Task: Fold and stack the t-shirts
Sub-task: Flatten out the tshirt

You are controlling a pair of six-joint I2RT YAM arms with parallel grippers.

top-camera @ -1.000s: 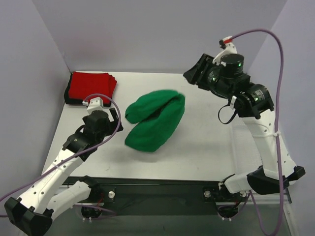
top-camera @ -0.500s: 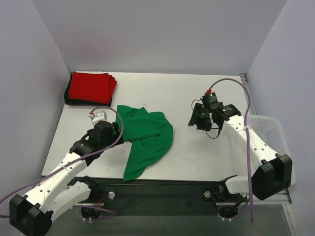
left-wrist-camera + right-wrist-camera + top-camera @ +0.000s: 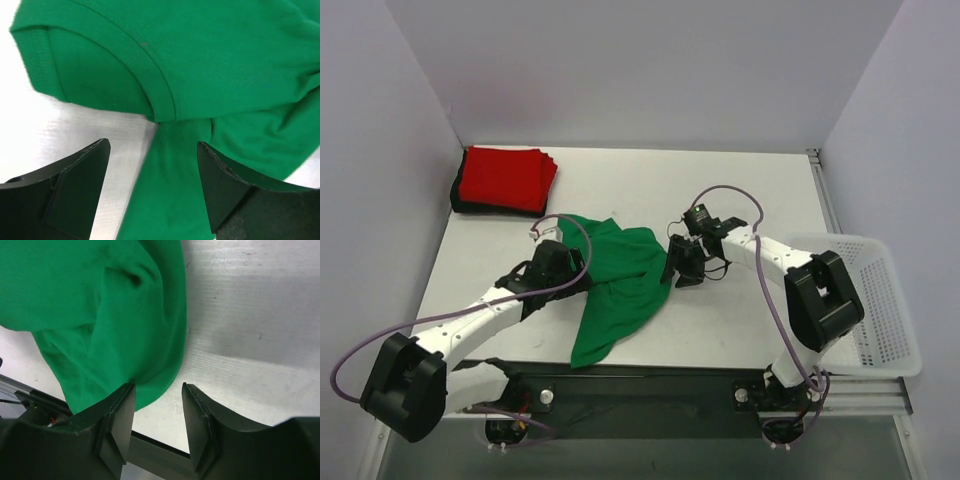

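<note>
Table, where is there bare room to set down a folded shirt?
Bare: the far strip of the table from the red stack to the right edge, and the patch between the right tool and the white basket. Crowded: the near middle, where the green t-shirt lies crumpled with the left tool at its left side.

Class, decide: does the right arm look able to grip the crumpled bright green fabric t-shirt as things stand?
Probably yes. The right arm has its open jaws low at the bright green t-shirt's rounded edge, bare white table beside it, and nothing stands between them.
</note>
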